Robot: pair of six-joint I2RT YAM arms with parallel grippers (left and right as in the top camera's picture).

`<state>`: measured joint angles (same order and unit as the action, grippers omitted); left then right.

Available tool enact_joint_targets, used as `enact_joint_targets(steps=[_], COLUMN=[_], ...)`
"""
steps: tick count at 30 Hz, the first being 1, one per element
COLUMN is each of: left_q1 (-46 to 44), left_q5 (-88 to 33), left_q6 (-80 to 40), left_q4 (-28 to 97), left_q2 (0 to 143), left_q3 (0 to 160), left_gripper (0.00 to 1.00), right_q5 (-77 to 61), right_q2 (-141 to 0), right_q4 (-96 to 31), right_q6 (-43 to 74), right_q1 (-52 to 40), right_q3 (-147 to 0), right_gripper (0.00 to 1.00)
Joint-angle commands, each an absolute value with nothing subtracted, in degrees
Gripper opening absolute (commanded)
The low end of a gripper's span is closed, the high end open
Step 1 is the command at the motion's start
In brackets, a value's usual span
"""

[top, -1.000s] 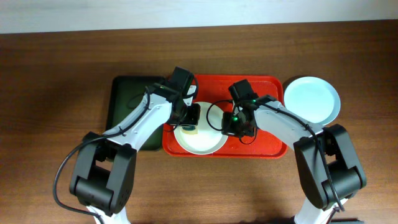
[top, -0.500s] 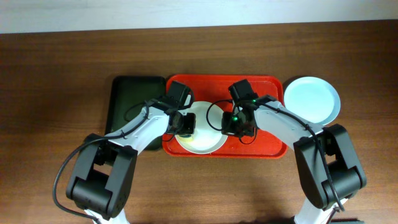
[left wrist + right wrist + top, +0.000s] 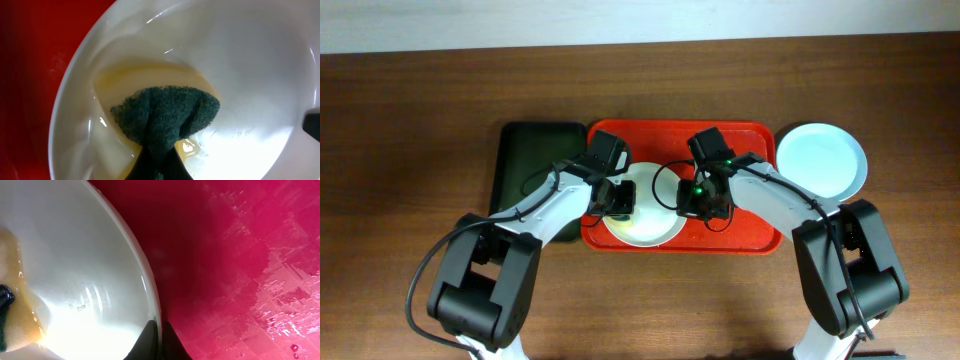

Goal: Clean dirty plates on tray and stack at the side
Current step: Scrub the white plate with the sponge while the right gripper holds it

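- A large red rectangular plastic tray (image 3: pixel 752 228) sits at the centre of the overhead view on a brown wooden counter (image 3: pixel 410 110).
- A narrower dark green tray (image 3: pixel 525 160) lies just beside it, on the left of the frame.
- A white round shallow plate (image 3: pixel 655 228) rests inside the red tray, in its lower left part.
- The left gripper (image 3: pixel 619 198) reaches over this plate. Its jaws are clenched on a dark green scrubbing pad (image 3: pixel 167 117).
- In the left wrist view the pad is the green top of a yellow sponge, which presses on the plate's left part.
- The right gripper (image 3: pixel 706 200) is at the plate's right edge. In the right wrist view its jaws are clamped over the plate's rim, steadying it.
- A pale blue round plate (image 3: pixel 822 160) lies on the counter just beside the tray's right edge, in the upper right of the frame. It looks clean.
- No third plate can be seen.
- The step in hand appears to be scrubbing the white plate while the other arm holds it.
- The sponge is still on the plate, so this plate does not look finished.
- The next move likely calls for more wiping across the plate, with the rim held firmly. After that, the plate would need lifting onto the blue one.
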<state>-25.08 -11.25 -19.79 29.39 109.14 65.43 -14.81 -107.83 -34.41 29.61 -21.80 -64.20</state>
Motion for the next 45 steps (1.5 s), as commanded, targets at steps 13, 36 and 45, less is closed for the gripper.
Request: enact_joint_targets(steps=[13, 36, 45], left_q1=[-25.43, -26.57, -30.59], left_q5=[-25.21, -11.99, -30.83], left_q6=[-19.49, -20.34, -19.64], left_q4=[29.95, 29.30, 26.17], left_q2=[108.01, 118.98, 119.87], left_q3=[69.69, 71.40, 71.50], left_gripper=[0.00, 0.00, 0.00], right_q5=[-13.67, -13.67, -13.65], right_q2=[-109.12, -109.12, -109.12], right_q4=[-34.85, -34.61, -34.68], right_q6=[28.97, 29.02, 28.97], right_q1=[-22.50, -22.50, -22.50], right_q3=[-63.13, -63.13, -63.13], right_gripper=[0.04, 0.04, 0.04])
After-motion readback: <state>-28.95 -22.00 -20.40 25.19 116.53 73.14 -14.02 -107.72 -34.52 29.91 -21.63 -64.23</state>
